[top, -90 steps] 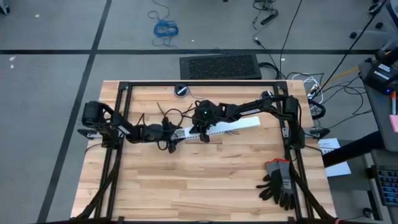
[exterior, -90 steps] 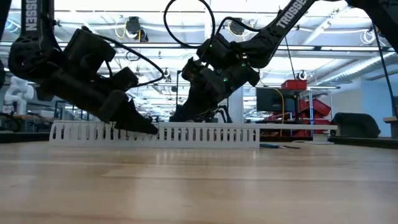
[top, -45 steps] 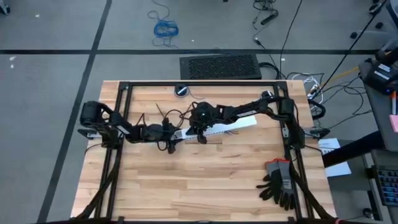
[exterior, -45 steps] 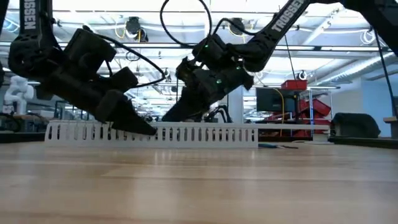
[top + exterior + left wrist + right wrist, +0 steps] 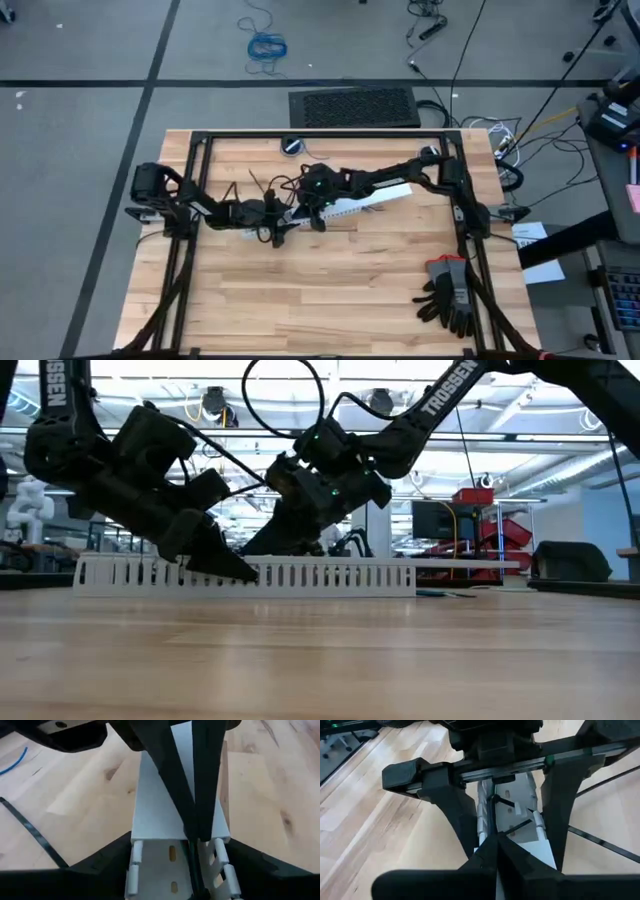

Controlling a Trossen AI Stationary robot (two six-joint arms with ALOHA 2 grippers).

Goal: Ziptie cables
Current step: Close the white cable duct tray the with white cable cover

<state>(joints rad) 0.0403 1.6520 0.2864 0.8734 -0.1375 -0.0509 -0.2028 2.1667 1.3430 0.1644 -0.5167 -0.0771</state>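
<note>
The left arm stretches low across the table [image 5: 330, 300], forearm tilted down. The left claw [image 5: 277, 220] has its dark, wedge-shaped fingers [image 5: 100, 865] spread wide astride the middle of the duct [image 5: 372, 198], one against each side wall, so it looks clamped there. The duct is a long white plastic channel, smooth on its lid and cut into a row of narrow teeth along its sides. Well off to one side of this claw a ziptie [image 5: 30, 832], a thin, flat, dark strip, lies on the wood, and farther out lies a blue wire of the cables [image 5: 12, 762].

The right arm reaches in from the far right post, elbow raised, wrist pitched steeply down. The right claw [image 5: 315, 212] faces the left one, its fingers pressed together into a narrow point on top of the duct, between the left claw's fingers. I cannot tell whether anything is pinched there.

The table is pale butcher-block wood with a black frame. Black and grey gloves [image 5: 448, 295] lie at its near right corner. Beyond it are a grey floor and a dark ribbed mat [image 5: 353, 107].
</note>
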